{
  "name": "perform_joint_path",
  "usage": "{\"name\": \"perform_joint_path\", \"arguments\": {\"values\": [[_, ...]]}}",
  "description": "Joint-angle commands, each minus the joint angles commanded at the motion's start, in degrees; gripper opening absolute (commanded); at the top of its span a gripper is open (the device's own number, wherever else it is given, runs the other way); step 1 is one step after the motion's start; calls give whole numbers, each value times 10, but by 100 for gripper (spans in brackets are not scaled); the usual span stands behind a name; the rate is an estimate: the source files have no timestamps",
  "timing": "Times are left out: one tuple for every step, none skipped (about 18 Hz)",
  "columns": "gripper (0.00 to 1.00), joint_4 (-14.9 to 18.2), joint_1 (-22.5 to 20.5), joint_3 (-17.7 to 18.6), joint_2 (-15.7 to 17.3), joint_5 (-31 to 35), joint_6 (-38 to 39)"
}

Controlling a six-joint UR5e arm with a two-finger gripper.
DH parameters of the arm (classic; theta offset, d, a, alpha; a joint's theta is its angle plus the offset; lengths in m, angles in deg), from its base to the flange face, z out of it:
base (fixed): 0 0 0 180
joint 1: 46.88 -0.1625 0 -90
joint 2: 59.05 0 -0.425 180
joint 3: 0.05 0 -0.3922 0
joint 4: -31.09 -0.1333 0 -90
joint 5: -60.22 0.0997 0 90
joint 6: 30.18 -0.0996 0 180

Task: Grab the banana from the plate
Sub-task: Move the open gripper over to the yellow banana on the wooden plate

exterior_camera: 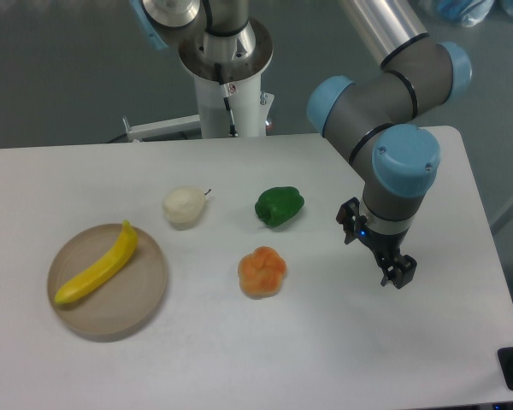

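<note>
Banana lying untouched on plate at table's left; pincer well apart at right, holding nothing, opening indiscernible; approach, grasp and lift all outstanding.

Even, soft overhead light; slightly soft picture.

The white table was brightly and evenly lit, without harsh glare. Shadows were faint and short: a dim one lay under the plate at about 5 o'clock. A bright streak ran along the metal arm tube at 1 o'clock. Fine detail looked mildly blurred throughout.
</note>
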Motion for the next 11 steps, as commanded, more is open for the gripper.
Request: {"name": "perform_joint_path", "arguments": {"values": [[100,0,0,1,0,0,0],[100,0,0,1,1,0,1],[100,0,3,1,3,-3,5],[100,0,6,1,5,-5,9],[100,2,14,3,9,-6,19],[100,2,34,10,17,-9,39],[100,2,46,22,25,-9,54],[100,0,59,34,34,-11,73],[100,2,78,46,48,-18,97],[100,5,101,55,62,-31,125],[100,6,118,66,76,-38,148]]}}
